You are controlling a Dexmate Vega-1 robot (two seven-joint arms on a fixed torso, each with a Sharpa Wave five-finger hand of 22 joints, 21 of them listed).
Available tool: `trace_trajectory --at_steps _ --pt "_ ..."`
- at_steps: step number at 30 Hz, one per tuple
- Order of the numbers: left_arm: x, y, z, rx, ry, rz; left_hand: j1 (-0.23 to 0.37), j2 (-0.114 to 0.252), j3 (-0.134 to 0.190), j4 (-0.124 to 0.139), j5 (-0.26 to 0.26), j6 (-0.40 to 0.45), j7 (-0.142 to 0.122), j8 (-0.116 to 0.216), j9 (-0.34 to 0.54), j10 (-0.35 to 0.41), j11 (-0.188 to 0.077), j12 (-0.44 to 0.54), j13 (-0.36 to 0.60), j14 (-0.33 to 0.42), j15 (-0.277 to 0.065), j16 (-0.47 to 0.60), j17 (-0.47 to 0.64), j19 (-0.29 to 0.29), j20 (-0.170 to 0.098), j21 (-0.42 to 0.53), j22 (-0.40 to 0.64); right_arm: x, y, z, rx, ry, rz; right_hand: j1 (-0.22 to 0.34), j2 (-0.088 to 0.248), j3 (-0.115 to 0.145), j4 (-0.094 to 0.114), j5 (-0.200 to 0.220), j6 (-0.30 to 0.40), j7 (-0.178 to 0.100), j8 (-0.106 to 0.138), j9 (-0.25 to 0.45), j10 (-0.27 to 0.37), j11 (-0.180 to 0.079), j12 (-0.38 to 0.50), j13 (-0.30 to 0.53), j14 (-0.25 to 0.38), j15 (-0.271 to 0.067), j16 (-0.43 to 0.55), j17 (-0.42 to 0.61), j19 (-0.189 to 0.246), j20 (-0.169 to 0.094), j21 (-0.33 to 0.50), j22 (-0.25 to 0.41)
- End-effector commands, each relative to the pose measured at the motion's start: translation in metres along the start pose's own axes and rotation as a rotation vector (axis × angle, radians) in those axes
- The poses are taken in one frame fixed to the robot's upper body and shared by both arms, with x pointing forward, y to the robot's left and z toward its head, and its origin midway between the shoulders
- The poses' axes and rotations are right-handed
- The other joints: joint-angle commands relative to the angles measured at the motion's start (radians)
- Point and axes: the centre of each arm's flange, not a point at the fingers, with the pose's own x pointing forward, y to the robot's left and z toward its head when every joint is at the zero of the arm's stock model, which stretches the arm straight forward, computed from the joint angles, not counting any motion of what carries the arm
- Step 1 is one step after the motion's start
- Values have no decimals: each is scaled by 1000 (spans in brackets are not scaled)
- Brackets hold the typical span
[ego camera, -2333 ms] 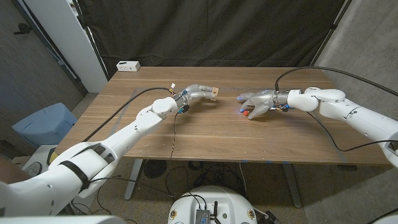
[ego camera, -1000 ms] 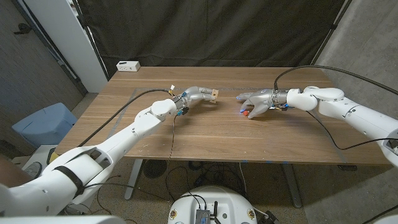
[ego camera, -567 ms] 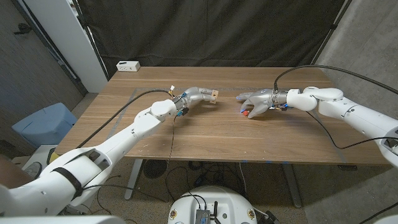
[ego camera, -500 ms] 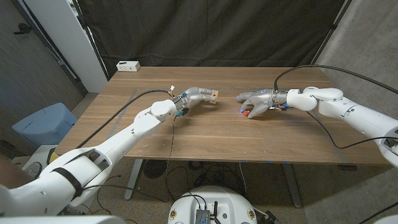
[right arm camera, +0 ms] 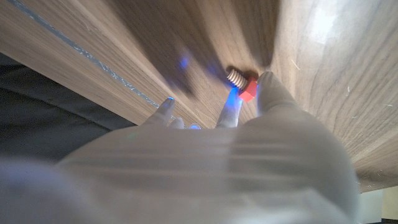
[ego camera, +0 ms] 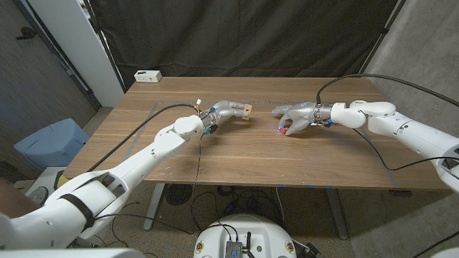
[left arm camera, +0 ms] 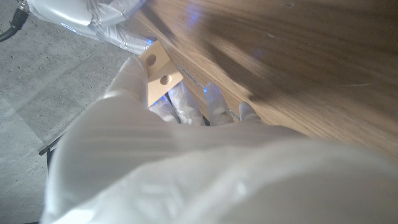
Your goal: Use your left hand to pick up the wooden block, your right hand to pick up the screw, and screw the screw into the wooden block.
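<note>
Little moved since earlier | wooden block (ego camera: 246, 110) held raised in left hand (ego camera: 228, 111), holes exposed | screw (ego camera: 282, 130) pinched on counter (ego camera: 237, 154) by right hand (ego camera: 297, 118), lift pending

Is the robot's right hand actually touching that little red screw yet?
Touching. In the right wrist view, fingertips of the right hand press against the screw with no gap, the screw lying on the table.
</note>
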Motion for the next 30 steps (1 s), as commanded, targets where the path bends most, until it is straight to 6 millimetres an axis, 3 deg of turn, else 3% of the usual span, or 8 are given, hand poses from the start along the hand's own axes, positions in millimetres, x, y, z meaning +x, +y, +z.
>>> trace_trajectory --at_steps 1,30 --pt "-3 -3 -1 -4 2 -1 -2 11 -3 3 -3 4 -1 7 4 -2 1 4 -1 -3 0 4 2 0 6 9 4 -2 2 3 -7 2 -19 11 0 8 3 5 29 -1 15 6 15 -3 7 4 10 -7 5 3 18 -1 8 6" --pt "-3 -5 -2 -1 8 -3 -3 15 -6 1 -2 3 0 8 4 -5 1 3 -2 -3 6 5 2 4 10 10 5 -4 2 3 -18 0 -45 30 -2 13 4 10 136 -1 75 22 74 -34 15 2 48 -33 13 7 53 -13 8 6"
